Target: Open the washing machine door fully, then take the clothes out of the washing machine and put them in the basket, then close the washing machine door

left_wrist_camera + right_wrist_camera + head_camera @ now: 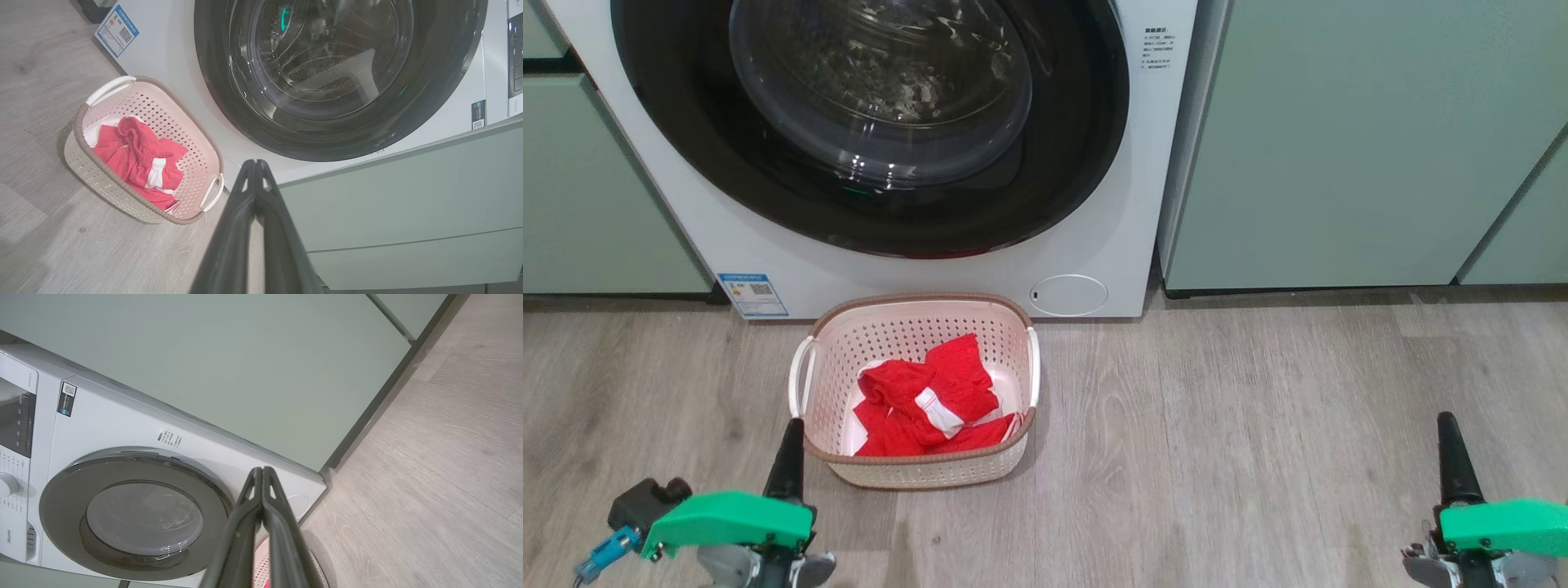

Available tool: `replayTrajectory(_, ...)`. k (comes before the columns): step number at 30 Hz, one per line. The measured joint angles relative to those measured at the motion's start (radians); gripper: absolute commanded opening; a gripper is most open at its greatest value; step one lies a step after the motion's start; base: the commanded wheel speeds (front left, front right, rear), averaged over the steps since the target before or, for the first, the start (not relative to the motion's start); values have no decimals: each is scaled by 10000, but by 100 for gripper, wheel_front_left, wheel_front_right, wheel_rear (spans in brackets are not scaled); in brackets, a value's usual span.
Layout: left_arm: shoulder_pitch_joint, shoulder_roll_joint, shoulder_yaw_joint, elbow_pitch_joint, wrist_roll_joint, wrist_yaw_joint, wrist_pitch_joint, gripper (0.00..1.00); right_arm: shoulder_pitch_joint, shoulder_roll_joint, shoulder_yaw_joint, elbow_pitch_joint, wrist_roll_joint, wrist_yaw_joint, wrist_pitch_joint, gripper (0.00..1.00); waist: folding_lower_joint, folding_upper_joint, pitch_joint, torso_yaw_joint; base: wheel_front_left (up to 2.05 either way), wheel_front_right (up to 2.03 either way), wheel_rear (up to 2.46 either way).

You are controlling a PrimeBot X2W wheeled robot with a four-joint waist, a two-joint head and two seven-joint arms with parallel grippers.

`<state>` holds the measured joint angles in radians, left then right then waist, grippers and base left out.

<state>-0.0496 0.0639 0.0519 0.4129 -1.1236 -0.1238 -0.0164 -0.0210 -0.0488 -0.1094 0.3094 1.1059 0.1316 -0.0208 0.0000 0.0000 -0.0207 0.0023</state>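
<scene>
The washing machine (1094, 237) stands straight ahead, its round black-rimmed door (874, 122) lying flat against the white front. The red and white clothes (931, 400) lie in the cream basket (915, 304) on the floor just before the machine. My left gripper (791, 441) hangs shut and empty beside the basket's near left corner. Far off at the lower right, my right gripper (1448, 437) is shut and empty too. The left wrist view has the door (339, 77), the basket (81, 118) and the clothes (139, 163). The right wrist view takes in the door (139, 514) and a bit of the basket (314, 563).
Pale green cabinets (1347, 147) flank the machine on both sides. A small round hatch (1068, 295) sits low on the washer's front, right of the basket. Bare wood-look floor (1241, 441) stretches between my two grippers.
</scene>
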Motion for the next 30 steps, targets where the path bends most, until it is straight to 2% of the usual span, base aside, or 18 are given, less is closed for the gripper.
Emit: replayTrajectory(30,-25,-102,192,-892,-3264,-2,840,0,-219,0,-146,-178,3379,-2,844,0,0,0,165,-16,0,0,0)
